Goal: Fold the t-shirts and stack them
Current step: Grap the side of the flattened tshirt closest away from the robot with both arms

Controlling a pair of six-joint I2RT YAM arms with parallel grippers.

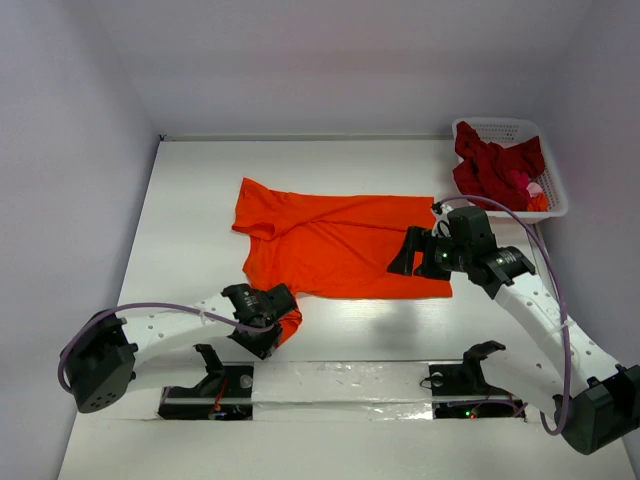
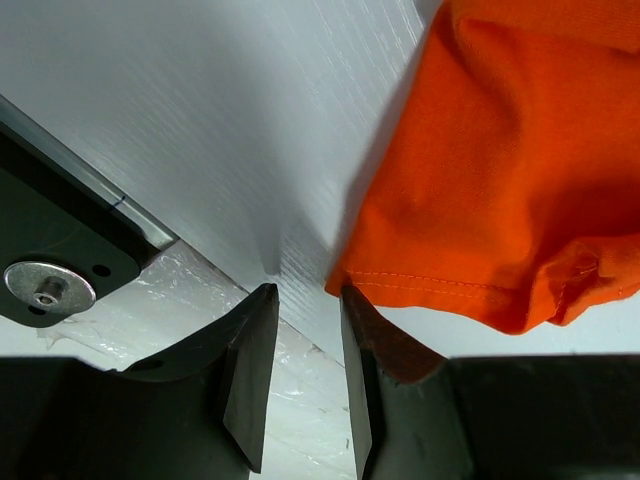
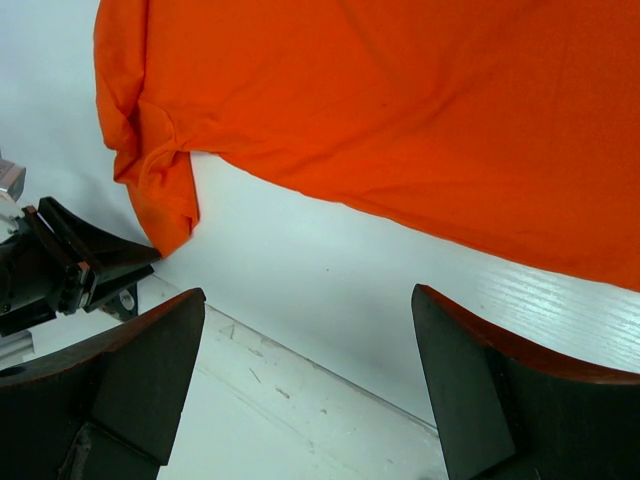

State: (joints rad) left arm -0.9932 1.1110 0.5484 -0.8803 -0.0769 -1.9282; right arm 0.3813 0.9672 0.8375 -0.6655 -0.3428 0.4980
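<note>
Table (image 1: 200,200) holds the orange shirt (image 1: 340,245), spread out nearly flat in its middle. The shirt lies sideways, with its sleeves toward the left and its straight hem toward the right. Some folds run across the upper part of the shirt, and its near-left sleeve is bunched up into a lump.

The left gripper (image 1: 268,318) sits at that bunched sleeve, on the shirt's near-left corner. In the left wrist view its fingers (image 2: 250,370) stand a narrow gap apart, and only bare table shows in the gap. The stitched edge of the sleeve lies just beside the tip of one finger, outside the gap, so the shirt is not pinched. Whether cloth and finger touch I cannot tell.

The right gripper (image 1: 405,255) is over the shirt's right end, near the hem's near corner. In the right wrist view its jaws are spread wide and hold nothing. White table shows between them, and the shirt's edge runs beyond the fingertips.

Up and to the right of the orange shirt, well apart from it, a white basket (image 1: 497,123) stands in the table's far corner. The red shirts (image 1: 490,165) lie crumpled inside it, heaped above the rim. A small pink patch shows among them on the side away from the orange shirt.
</note>
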